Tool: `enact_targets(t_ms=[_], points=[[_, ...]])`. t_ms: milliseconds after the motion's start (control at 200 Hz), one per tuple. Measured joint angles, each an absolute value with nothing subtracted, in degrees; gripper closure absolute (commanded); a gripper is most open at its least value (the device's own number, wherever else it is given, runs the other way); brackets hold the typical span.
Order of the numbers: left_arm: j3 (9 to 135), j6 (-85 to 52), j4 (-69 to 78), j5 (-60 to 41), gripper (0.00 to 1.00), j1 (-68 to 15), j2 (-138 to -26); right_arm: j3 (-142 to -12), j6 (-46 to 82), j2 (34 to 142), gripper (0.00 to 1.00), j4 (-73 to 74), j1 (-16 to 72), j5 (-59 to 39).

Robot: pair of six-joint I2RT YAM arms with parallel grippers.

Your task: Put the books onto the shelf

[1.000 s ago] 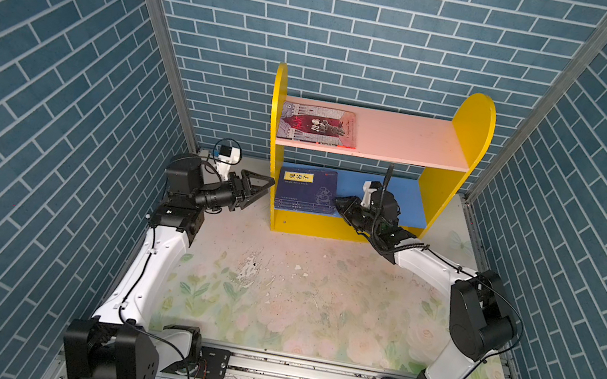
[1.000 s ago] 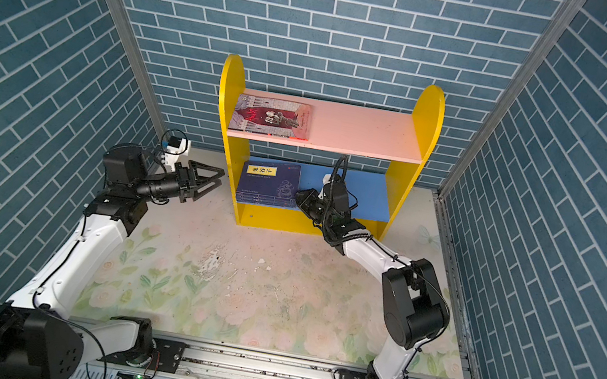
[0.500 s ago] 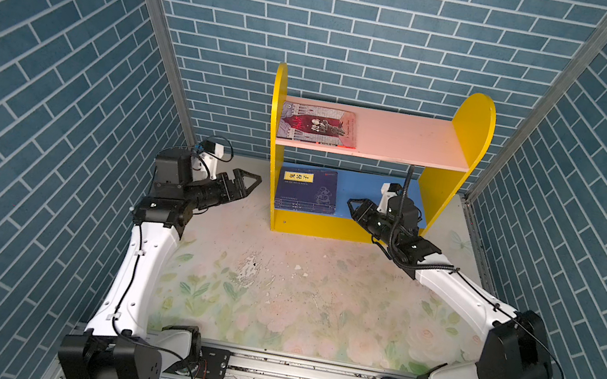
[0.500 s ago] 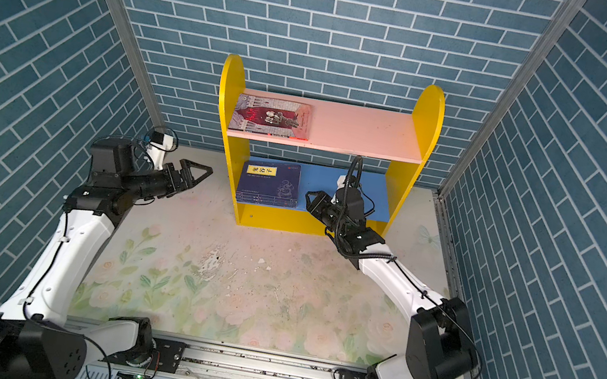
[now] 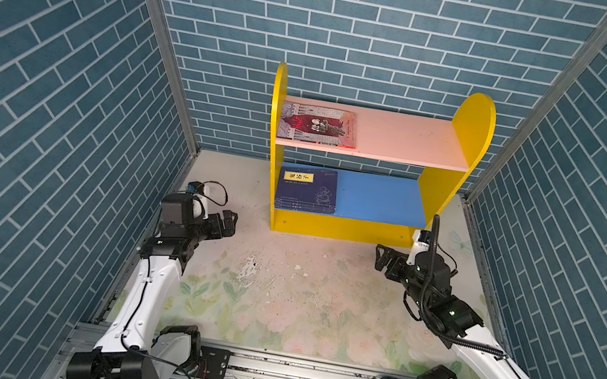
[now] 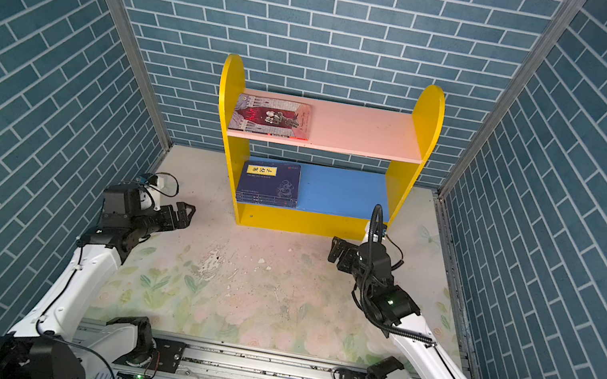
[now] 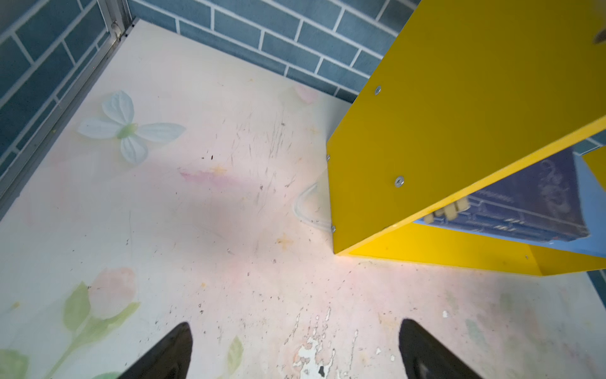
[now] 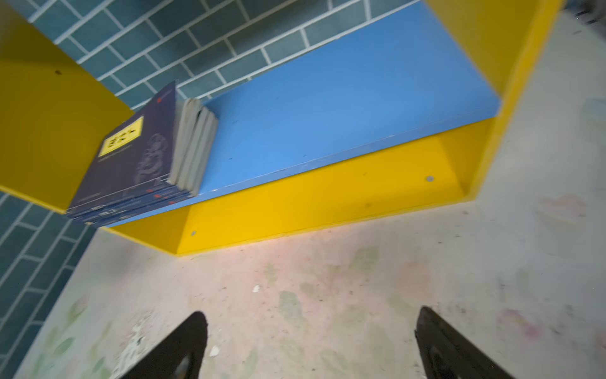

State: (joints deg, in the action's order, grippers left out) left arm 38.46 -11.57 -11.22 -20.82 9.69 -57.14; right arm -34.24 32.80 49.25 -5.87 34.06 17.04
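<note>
The shelf (image 5: 467, 135) (image 6: 425, 123) stands against the back wall in both top views. A grey-and-red book (image 5: 318, 125) (image 6: 271, 116) lies flat at the left end of its pink upper board. A stack of navy books (image 5: 307, 189) (image 6: 269, 182) with a yellow label lies at the left end of the blue lower board. My left gripper (image 5: 230, 224) (image 6: 185, 215) hovers open and empty left of the shelf. My right gripper (image 5: 379, 258) (image 6: 333, 250) is open and empty in front of the shelf's right end. The wrist views show both grippers (image 7: 295, 323) (image 8: 311, 311) wide open over bare table, with the navy stack (image 8: 137, 157) (image 7: 531, 203) beyond.
A floral table cover with a peeled white patch (image 5: 249, 269) spreads in front of the shelf. Blue brick walls enclose the left, right and back. A metal rail (image 5: 282, 372) carrying both arm bases runs along the front edge.
Both arms have drawn back from the shelf. The right gripper has left the lower board and opened wide. The left gripper has opened wider and moved left and toward the front.
</note>
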Motion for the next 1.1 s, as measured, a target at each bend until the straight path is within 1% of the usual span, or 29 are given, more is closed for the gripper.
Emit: enact_targets(t_ms=[110,210,285,390,475,540,630,730,865,1020,1100], points=[[32.91,-9.76,-2.61,-20.6,0.0,9.78,-58.54,-28.84,28.27,46.02,0.01,-2.79,33.74,28.75],[29.26,-8.01,6.31,-21.04,0.0,9.89,-63.05,-24.14,21.5,44.05,0.01,3.11,32.01,37.98],[26.72,-6.85,13.41,-21.93,0.0,9.89,-66.96,-20.36,16.8,42.35,0.01,8.38,29.34,40.77],[23.99,-5.63,23.4,-22.98,0.0,9.91,-73.63,-14.74,13.1,40.91,0.01,16.86,23.66,41.85],[22.81,-5.08,30.85,-23.97,0.0,10.17,-78.72,-10.2,11.46,42.57,0.01,24.71,18.33,40.88],[23.0,-4.69,33.82,-24.86,0.0,10.61,-81.3,-8.8,10.59,47.13,0.01,29.71,12.99,38.46],[22.48,-4.43,39.94,-25.47,0.0,11.4,-83.05,-8.58,9.98,57.34,0.01,38.41,7.73,34.89],[19.66,-4.4,49.65,-26.76,0.0,12.36,-84.77,-8.49,8.93,68.77,0.01,48.51,5.3,31.27],[17.78,-4.23,54.92,-28.23,0.0,12.58,-86.19,-8.62,8.08,82.5,0.01,60.64,1.83,25.39],[14.96,-3.92,63.09,-28.42,0.0,12.49,-86.28,-11.22,7.94,85.65,0.01,62.41,-1.74,16.58],[11.99,-3.22,68.42,-26.74,0.0,11.49,-87.44,-12.86,7.94,87.74,0.01,64.55,-2.46,13.45]])
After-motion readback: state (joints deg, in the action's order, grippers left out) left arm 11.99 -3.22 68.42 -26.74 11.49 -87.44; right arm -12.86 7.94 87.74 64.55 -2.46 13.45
